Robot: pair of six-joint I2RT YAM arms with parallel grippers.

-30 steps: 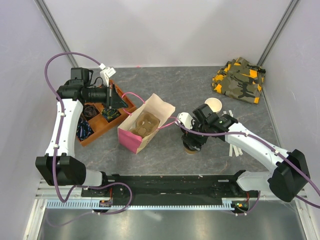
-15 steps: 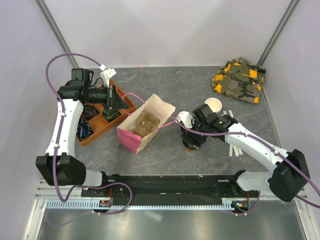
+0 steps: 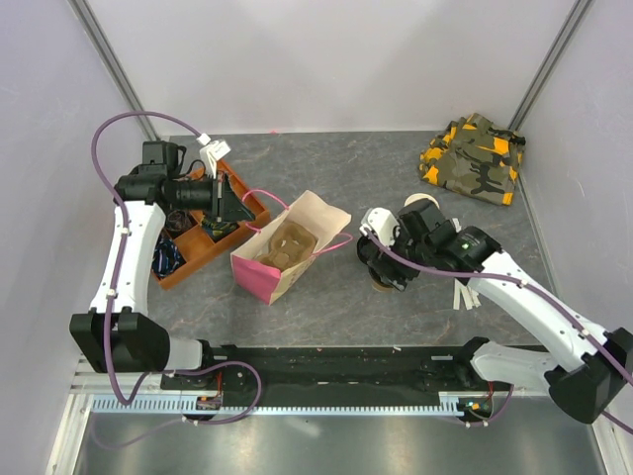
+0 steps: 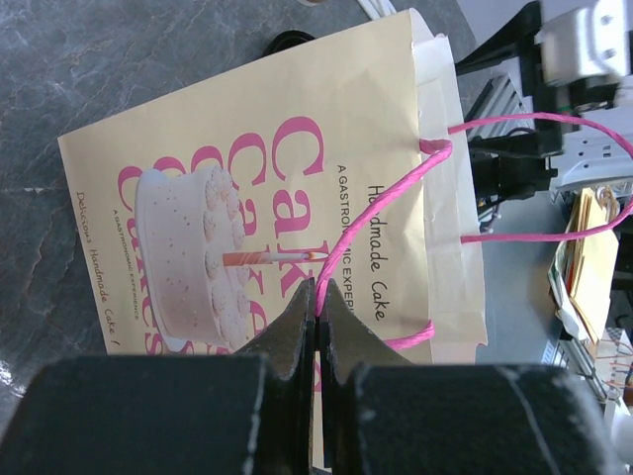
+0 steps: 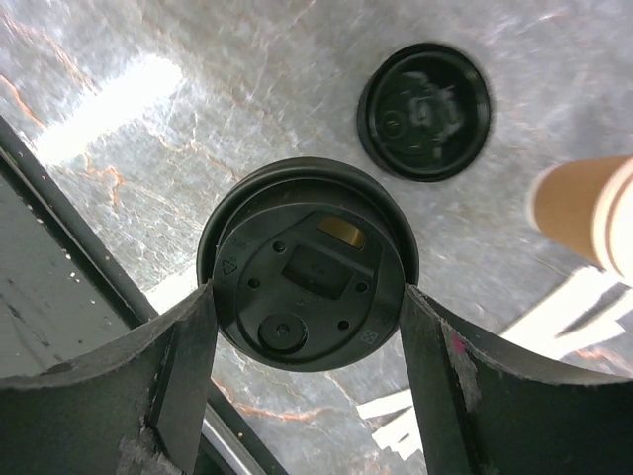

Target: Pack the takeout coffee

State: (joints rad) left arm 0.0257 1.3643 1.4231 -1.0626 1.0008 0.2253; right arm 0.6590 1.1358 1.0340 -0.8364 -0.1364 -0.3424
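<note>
— How many cups are there?
— Two: the takeout coffee and a lidless cup near it. There are two black lids as well, one on the coffee and one loose lid on the desk. Then one paper bag, one wooden tray and one camouflage cloth.
— What does the coffee look like?
— Tan paper under a round black lid, lifted off the desk to the right of the bag. The right claw grips it, one finger against each side of the lid.
— And the left claw?
— Pressed together on the bag's pink handle.
</note>
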